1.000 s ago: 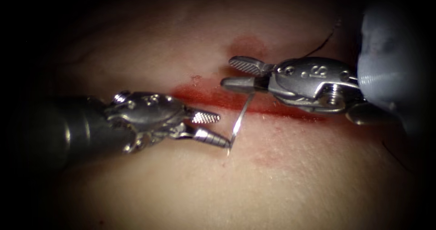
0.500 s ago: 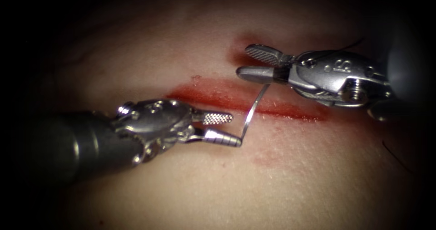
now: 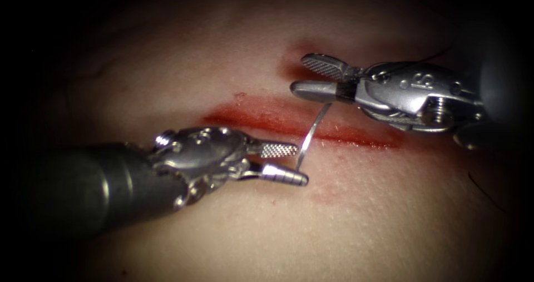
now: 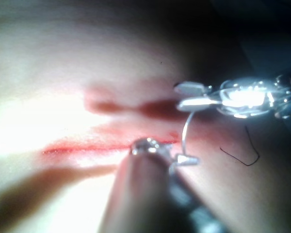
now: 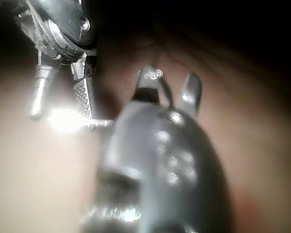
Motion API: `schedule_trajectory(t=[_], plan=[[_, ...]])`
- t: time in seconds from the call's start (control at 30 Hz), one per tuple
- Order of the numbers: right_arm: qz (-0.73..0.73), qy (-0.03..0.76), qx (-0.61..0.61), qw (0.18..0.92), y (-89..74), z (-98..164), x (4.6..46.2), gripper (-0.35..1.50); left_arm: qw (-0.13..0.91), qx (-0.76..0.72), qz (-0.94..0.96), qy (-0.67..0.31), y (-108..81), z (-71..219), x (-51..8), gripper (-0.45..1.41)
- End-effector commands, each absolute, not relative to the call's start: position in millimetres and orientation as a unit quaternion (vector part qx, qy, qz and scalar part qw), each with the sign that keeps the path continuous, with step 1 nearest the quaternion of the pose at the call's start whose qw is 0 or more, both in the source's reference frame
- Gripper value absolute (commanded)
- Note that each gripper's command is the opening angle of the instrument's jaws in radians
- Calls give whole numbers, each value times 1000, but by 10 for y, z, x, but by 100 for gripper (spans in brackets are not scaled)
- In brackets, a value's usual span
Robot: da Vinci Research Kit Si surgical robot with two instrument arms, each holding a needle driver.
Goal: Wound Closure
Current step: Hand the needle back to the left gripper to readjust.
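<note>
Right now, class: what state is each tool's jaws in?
Left tool: open, astride the lower end of the thin curved steel needle.
Right tool: open, needle's upper end under its lower jaw.

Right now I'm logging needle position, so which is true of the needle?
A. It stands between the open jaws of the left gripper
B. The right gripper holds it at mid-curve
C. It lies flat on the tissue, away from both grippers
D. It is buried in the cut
A: the needle rises between the open jaws of the left gripper, its upper end by the right gripper.
</note>
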State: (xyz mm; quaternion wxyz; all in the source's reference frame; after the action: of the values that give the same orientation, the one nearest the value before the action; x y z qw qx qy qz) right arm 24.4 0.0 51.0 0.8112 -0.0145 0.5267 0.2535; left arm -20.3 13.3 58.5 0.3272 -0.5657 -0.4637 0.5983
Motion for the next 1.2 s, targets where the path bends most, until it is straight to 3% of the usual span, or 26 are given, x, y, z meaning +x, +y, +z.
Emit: schedule_trajectory(t=[0.03, 1.2], plan=[[253, 527, -13, 811, -4, 517, 252, -35, 329, -565, 598, -463, 132, 590, -208, 56], [248, 499, -7, 830, -10, 504, 249, -35, 324, -566, 602, -460, 140, 587, -211, 56]])
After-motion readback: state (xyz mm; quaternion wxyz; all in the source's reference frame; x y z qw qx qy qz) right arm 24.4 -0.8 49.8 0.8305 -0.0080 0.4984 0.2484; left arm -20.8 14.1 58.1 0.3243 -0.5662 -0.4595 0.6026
